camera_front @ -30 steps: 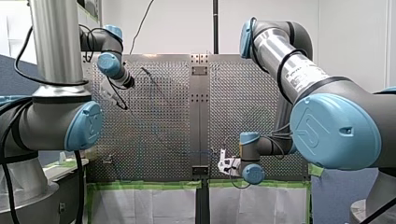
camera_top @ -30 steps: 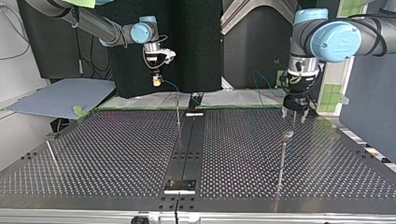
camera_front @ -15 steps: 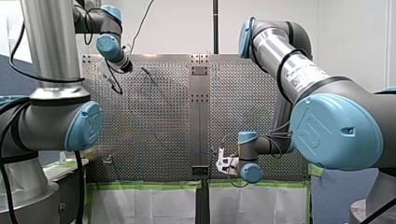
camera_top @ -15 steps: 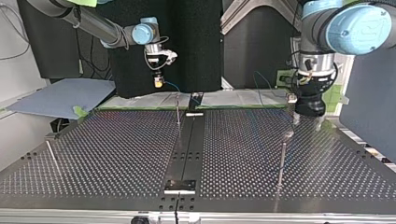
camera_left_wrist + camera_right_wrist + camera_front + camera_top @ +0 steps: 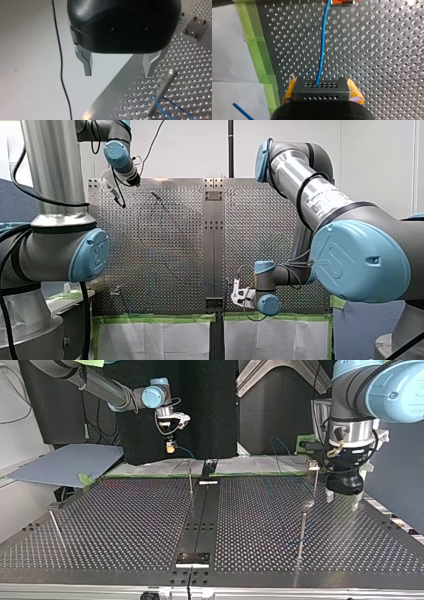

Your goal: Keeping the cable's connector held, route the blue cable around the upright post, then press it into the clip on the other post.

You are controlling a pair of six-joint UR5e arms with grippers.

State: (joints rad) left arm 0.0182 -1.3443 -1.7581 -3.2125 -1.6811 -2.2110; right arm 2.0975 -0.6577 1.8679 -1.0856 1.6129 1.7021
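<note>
Rightward in the top view goes my left end effector (image 5: 341, 501) since a second ago, from behind the post (image 5: 301, 527) to its right side. Far left of the post in that view, my right end effector (image 5: 170, 448) hangs over the worktop's (image 5: 125, 520) far edge, yellow pads (image 5: 355, 90) clamped on the black connector (image 5: 321, 88), the blue cable (image 5: 322, 45) running out ahead of it. Just behind the post stands the clip post (image 5: 315, 482). The cable loops around the post's base in the left wrist view. Right of the post, my left end effector hovers with fingers (image 5: 86, 62) spread wide, holding nothing.
</note>
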